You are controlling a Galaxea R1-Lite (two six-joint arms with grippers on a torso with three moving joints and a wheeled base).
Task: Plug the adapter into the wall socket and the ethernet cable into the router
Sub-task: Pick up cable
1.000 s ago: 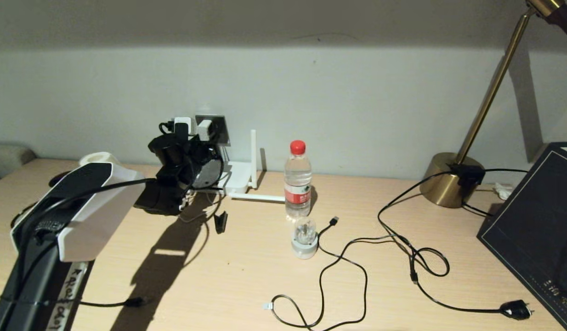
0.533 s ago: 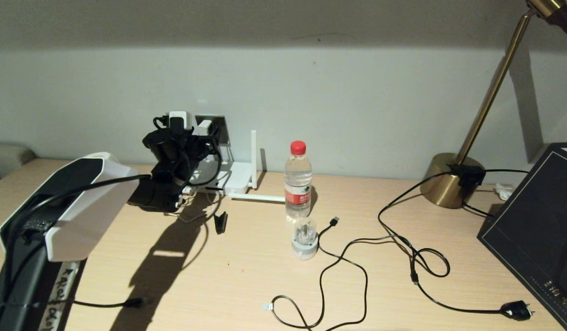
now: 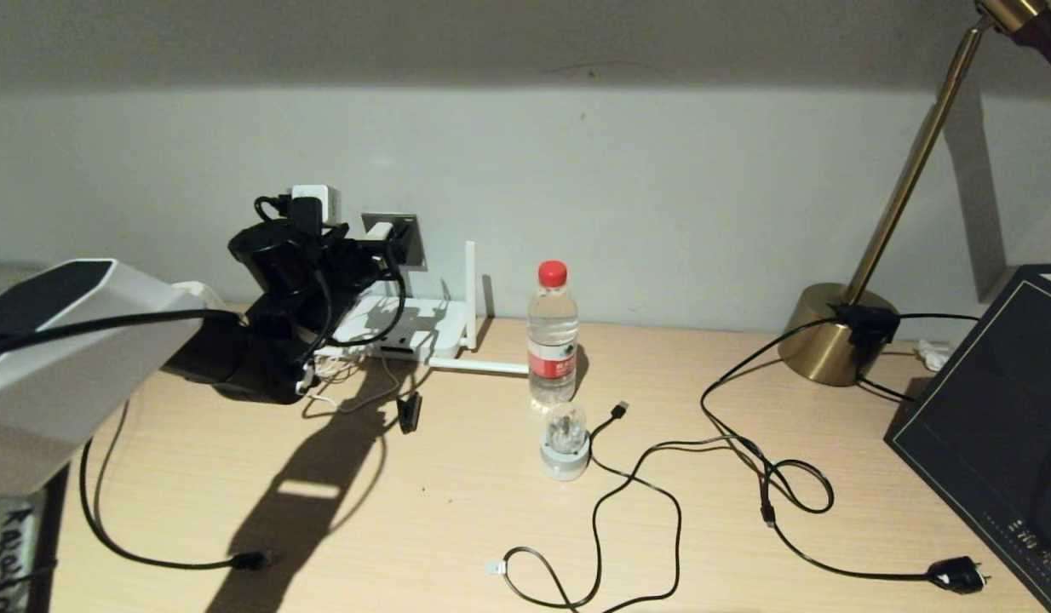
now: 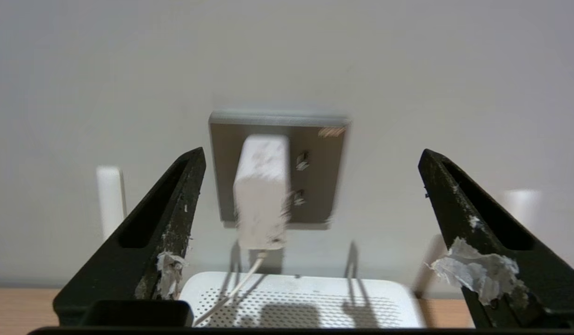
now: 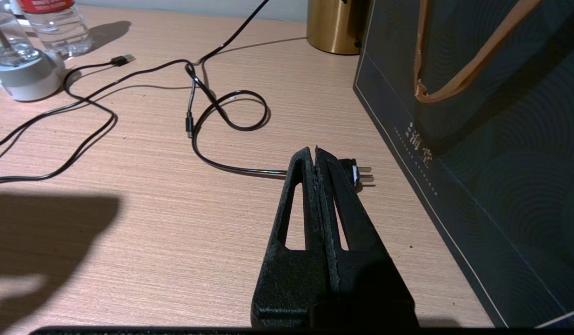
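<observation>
1. Adapter (image 4: 261, 193) status: seated in the wall socket (image 4: 322, 174), with its white cord hanging toward the router (image 4: 301, 302) on the desk below.
2. Note the change: the left gripper (image 4: 310, 232) has let go and backed away from the wall, so you can judge the first plug-in done.
3. Check the jaws: spread wide, holding nothing.
4. Right gripper (image 5: 316, 156): closed, empty, parked.
5. Ethernet cable (image 3: 117, 532): lies unplugged on the desk.

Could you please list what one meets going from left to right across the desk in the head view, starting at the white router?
Flat white router → clear plastic water bottle with a red cap → round brass lamp base → dark paper bag.
</observation>
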